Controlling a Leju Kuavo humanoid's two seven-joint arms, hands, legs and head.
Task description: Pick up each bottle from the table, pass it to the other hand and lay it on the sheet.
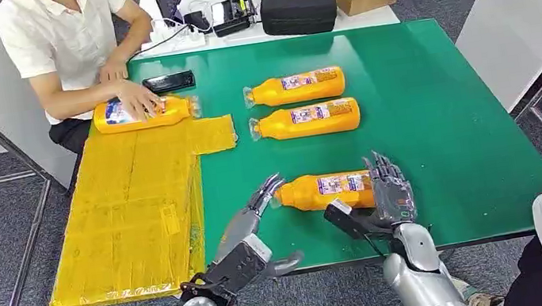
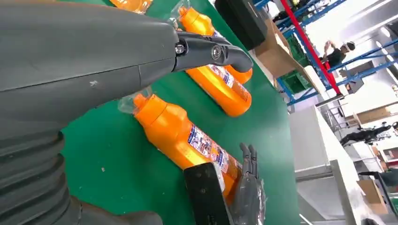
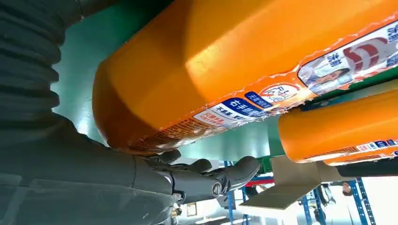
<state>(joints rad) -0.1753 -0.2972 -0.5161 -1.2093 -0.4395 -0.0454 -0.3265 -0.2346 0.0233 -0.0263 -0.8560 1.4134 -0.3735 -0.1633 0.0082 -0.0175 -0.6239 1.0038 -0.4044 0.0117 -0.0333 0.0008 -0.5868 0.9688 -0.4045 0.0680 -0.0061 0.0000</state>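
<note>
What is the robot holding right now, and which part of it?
Nothing yet: the right hand is open at the base end of the nearest orange bottle, cap pointing toward the open, empty left hand.

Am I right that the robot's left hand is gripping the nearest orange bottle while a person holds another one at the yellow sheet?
Not quite: the head view shows the right hand open beside the nearest orange bottle; the left hand is open beside its cap.

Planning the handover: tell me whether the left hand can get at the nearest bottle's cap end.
Probably yes: the left hand is open just beside the cap end of the nearest bottle, bare green table between; the right hand is open at the base end.
</note>
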